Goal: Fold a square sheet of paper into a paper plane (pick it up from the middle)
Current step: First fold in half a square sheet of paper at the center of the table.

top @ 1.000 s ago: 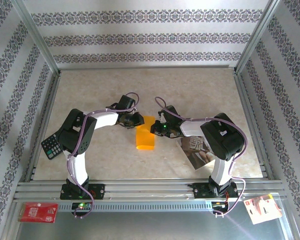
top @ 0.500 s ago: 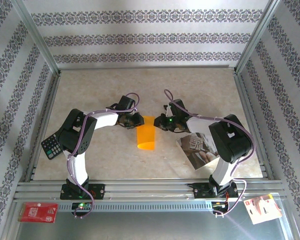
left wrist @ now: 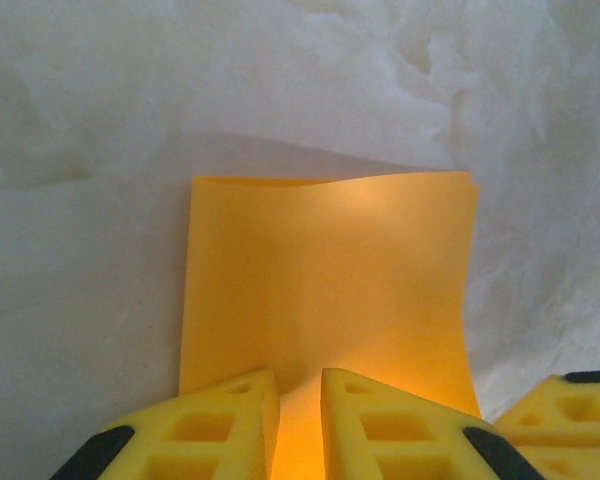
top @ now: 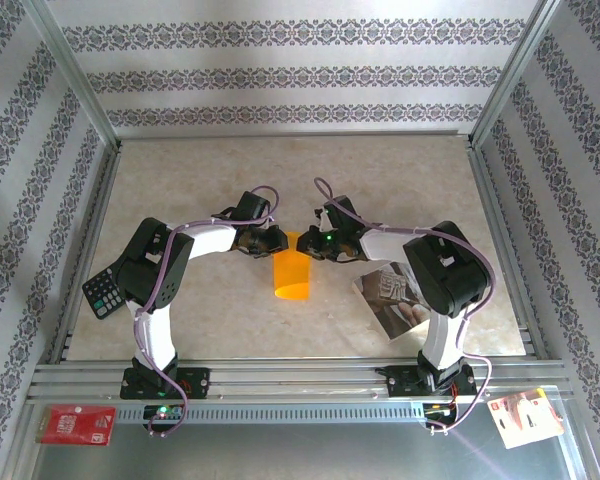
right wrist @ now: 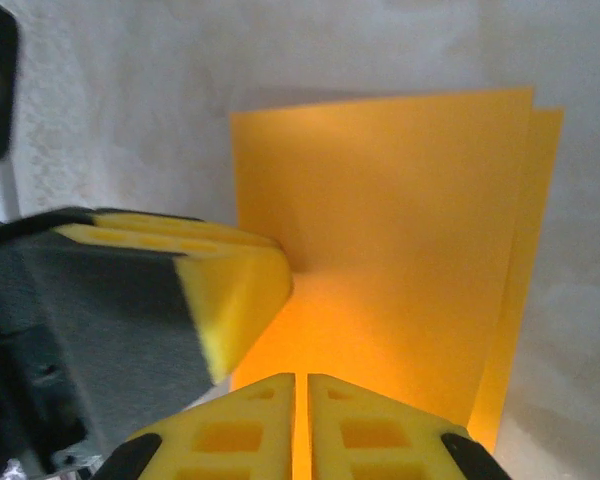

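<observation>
The square sheet of paper (top: 292, 280) is bright orange, folded over into two layers and curling down onto the pale table. My left gripper (top: 278, 243) and right gripper (top: 308, 247) meet at its far edge, almost touching. In the left wrist view the paper (left wrist: 325, 270) puckers into the narrow gap of my left gripper (left wrist: 300, 375), and the right gripper's fingers (left wrist: 570, 410) show at the lower right. In the right wrist view my right gripper (right wrist: 301, 378) is shut on the paper (right wrist: 380, 230), with a left finger (right wrist: 235, 290) right beside it.
A glossy photo sheet (top: 392, 300) lies under the right arm. A black calculator (top: 105, 292) sits by the left arm's elbow. A red card (top: 75, 424) and a white-and-red card (top: 525, 416) lie in front of the metal rail (top: 300, 380).
My right gripper swung away from the paper's right side, then came back left to its far edge beside the left gripper. The paper's far edge lifted. The left arm held still.
</observation>
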{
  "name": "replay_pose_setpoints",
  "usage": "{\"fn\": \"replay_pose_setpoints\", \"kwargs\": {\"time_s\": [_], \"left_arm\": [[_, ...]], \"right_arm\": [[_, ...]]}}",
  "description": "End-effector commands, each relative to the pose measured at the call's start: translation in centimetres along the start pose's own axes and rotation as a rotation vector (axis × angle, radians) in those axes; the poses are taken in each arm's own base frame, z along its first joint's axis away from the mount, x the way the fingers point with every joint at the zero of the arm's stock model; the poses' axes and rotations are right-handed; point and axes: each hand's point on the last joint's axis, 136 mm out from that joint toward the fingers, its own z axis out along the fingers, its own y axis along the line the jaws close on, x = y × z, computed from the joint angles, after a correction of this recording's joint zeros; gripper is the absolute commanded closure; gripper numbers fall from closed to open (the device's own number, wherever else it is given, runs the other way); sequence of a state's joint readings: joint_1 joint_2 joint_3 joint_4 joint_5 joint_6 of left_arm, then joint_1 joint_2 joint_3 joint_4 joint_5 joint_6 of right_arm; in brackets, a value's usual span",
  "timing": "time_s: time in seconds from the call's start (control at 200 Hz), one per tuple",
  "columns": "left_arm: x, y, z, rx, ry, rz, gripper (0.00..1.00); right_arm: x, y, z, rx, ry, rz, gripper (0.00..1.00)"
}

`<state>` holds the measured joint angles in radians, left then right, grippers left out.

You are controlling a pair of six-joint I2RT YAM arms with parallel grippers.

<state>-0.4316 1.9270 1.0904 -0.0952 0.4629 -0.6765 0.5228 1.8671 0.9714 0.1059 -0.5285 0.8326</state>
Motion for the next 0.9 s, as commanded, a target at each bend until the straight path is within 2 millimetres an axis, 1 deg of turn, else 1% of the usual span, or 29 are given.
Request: {"fn": "replay_pose_setpoints", "kwargs": {"time_s": [0.0, 0.105, 0.225, 0.35, 0.44, 0.52, 0.625, 0.679, 0.794, 0.894], "left_arm": [[1.7, 3.1, 0.9, -0.095, 0.041, -0.008, 0.80], [1.7, 3.0, 0.9, -0.088, 0.040, -0.012, 0.78], [1.3, 2.2, 0.5, -0.064, 0.031, -0.010, 0.75], [0.5, 0.7, -0.2, -0.022, 0.011, -0.005, 0.70], [0.0, -1.0, -1.2, 0.034, -0.005, -0.008, 0.65], [0.2, -2.2, -2.2, 0.079, -0.010, -0.018, 0.63], [1.7, -3.1, -3.5, 0.120, -0.002, -0.033, 0.62], [2.9, -3.6, -4.0, 0.137, 0.009, -0.040, 0.65], [5.4, -4.1, -3.7, 0.162, 0.072, -0.055, 0.73], [6.9, -3.3, -2.9, 0.138, 0.109, -0.075, 0.78]], "right_arm": [[1.0, -1.6, 0.6, 0.059, 0.027, 0.017, 0.89], [1.8, -3.0, 0.8, 0.098, 0.040, 0.033, 0.92], [2.7, -4.4, 0.8, 0.131, 0.051, 0.048, 0.97], [3.5, -5.7, 0.7, 0.163, 0.056, 0.053, 1.00], [4.0, -6.5, 0.8, 0.183, 0.062, 0.058, 1.00], [4.3, -6.9, 0.8, 0.194, 0.066, 0.061, 1.00], [4.4, -7.3, 0.7, 0.208, 0.063, 0.064, 1.00], [4.5, -7.4, 0.7, 0.214, 0.063, 0.065, 1.00], [4.6, -7.7, 0.7, 0.221, 0.061, 0.066, 1.00], [4.6, -8.0, 0.7, 0.232, 0.060, 0.069, 1.00]]}}
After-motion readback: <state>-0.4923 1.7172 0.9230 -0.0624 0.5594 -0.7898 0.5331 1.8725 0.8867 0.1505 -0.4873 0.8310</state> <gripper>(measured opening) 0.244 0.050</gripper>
